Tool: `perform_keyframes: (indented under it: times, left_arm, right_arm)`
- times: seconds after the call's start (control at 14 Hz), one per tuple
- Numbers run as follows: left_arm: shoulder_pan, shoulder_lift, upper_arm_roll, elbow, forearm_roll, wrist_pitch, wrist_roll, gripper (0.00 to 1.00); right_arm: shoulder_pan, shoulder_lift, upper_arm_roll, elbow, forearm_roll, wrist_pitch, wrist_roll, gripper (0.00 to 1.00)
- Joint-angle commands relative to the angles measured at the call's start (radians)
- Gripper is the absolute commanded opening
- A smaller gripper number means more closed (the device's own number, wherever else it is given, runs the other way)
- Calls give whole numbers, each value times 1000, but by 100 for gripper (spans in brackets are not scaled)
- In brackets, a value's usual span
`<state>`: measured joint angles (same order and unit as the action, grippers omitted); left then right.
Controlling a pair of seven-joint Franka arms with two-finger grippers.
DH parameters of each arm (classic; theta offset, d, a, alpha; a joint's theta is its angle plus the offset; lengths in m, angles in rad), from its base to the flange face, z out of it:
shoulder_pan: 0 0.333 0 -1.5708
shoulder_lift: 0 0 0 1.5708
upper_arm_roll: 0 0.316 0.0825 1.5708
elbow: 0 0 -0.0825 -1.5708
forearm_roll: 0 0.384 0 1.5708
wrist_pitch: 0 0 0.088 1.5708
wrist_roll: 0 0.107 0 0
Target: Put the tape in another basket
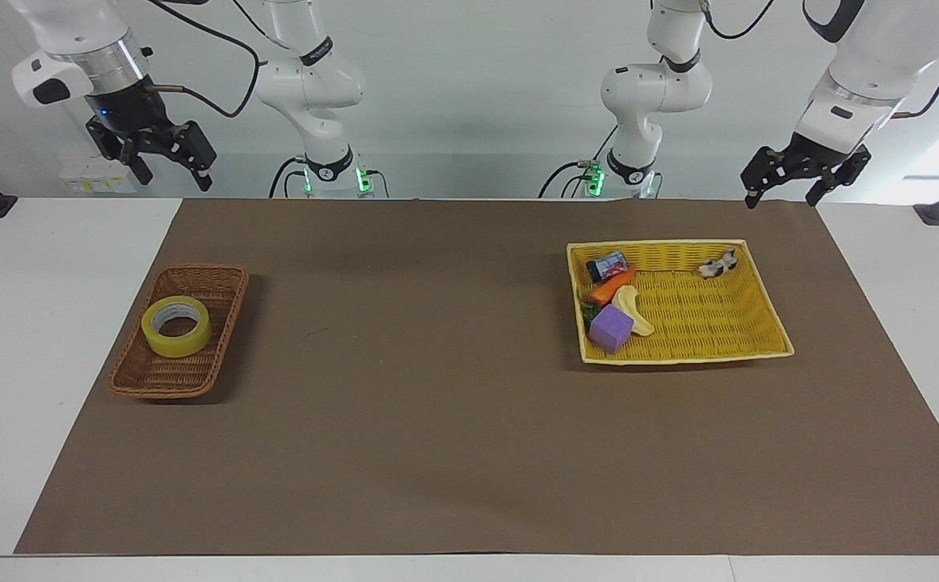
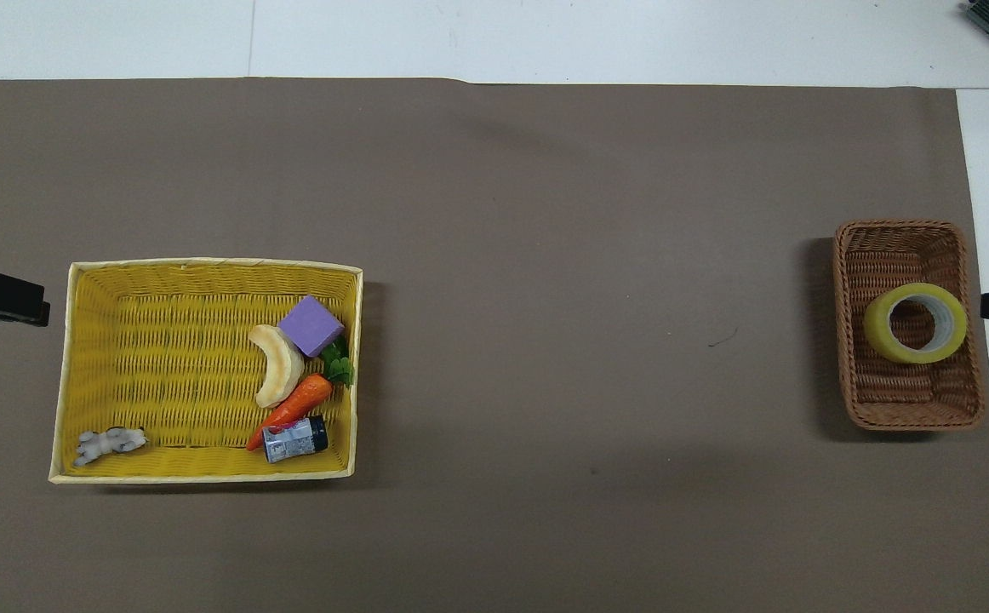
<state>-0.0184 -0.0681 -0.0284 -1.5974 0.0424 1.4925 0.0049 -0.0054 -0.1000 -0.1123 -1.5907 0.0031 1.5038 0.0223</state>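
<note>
Yellow tape (image 1: 176, 326) lies flat in the brown basket (image 1: 180, 332) at the right arm's end; the right gripper (image 1: 169, 162) hangs high nearby, spread and empty. The left gripper (image 1: 802, 183) waits, spread.

the tape (image 1: 176, 326) lies flat in the brown basket (image 1: 227, 284), toward the right arm's end of the table from the yellow basket (image 1: 704, 343). both grippers, right (image 1: 169, 168) and left (image 1: 785, 190), hang raised, fingers spread.

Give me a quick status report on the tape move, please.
Right gripper and left gripper open, raised, empty. Tape flat in brown basket. Nothing blocking.
</note>
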Motion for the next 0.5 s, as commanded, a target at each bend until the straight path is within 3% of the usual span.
perform_keyframes:
  times: [0.0, 0.43]
  left_arm:
    - [0, 4, 1, 19, 11, -18, 6, 100]
    - [0, 4, 1, 19, 11, -17, 6, 100]
  right_arm:
    - [-2, 2, 2, 6, 3, -24, -100, 100]
    - [7, 0, 8, 8, -5, -24, -70, 100]
